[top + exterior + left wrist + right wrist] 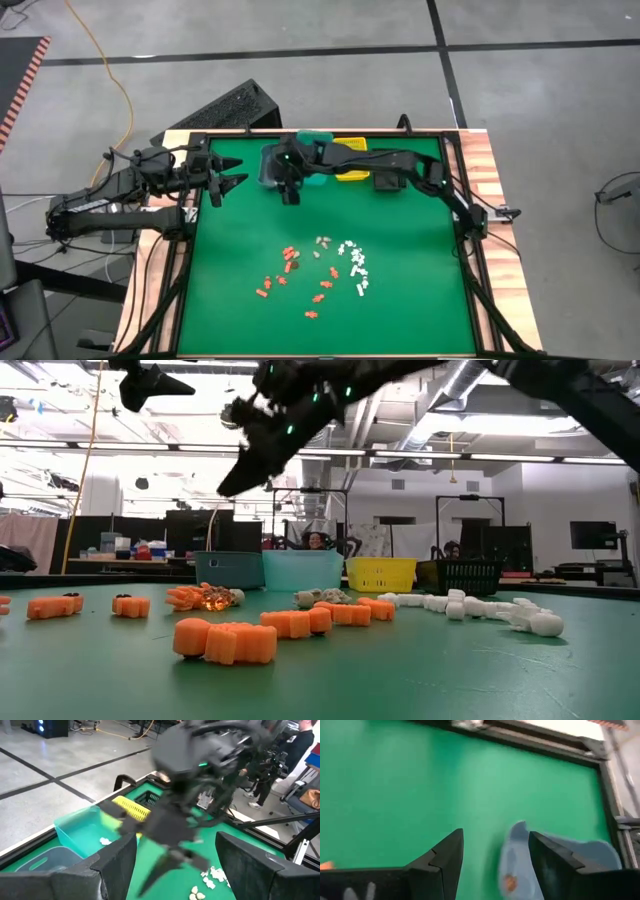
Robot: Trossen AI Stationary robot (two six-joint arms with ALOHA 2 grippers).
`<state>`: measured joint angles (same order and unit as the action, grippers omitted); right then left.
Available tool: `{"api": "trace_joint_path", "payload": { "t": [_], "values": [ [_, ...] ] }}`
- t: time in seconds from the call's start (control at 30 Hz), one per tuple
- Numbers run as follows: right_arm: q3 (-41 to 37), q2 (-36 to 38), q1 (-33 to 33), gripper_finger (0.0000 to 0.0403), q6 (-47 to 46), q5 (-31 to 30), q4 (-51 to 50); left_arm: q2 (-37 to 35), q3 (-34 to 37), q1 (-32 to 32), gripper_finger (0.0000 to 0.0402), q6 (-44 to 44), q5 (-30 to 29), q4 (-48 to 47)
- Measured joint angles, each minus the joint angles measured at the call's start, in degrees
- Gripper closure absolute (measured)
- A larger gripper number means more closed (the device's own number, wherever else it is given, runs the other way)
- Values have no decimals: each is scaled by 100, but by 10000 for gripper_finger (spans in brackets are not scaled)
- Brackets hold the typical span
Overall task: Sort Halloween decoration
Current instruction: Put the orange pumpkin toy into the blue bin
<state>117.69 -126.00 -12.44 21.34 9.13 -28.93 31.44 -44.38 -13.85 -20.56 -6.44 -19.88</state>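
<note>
- The left gripper waits at the left edge of the green table, near the far side. Its two fingers stand wide apart and hold nothing.
- The right gripper hangs over the blue bin, at the far side of the table. In its wrist view its fingers stand wide apart with nothing between them, and one orange piece lies in the blue bin below.
- The decorations lie loose in the middle of the table, nearer the front edge and well apart from the bins.
- The orange pieces are on the left of this group. They are tiny, lumpy figures, some lying on their side.
- A few tan pieces lie in the middle of the group, just beside the orange ones.
- The white pieces make a loose curved line on the right.
- I judge each piece to be very light and stiff, like moulded plastic, not fragile. It can slip or roll away if it is pinched off-centre.
- The best hold is probably across the narrow middle of one piece, coming from above, on a piece that lies apart from its neighbours.
- A teal bin, a yellow bin and a black bin stand to the right of the blue one.
</note>
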Motion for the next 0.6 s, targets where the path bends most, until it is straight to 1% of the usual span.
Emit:
{"api": "trace_joint_path", "payload": {
  "t": [0.13,0.23,0.37,0.47,0.6],
  "values": [
    [-2,352,289,184,36,0,-681,0,0,0,141,2,2,-1],
    [-2,573,489,184,-275,43,-1308,0,0,-2,141,14,80,-15],
    [-4,733,750,184,-918,469,-2258,-2,0,0,141,92,450,-10],
    [-7,782,1037,184,-1509,583,-2862,-2,0,0,141,167,745,-15],
    [-229,787,1621,185,-2020,584,-3048,-2,0,0,141,255,1085,-21]
  ]
}}
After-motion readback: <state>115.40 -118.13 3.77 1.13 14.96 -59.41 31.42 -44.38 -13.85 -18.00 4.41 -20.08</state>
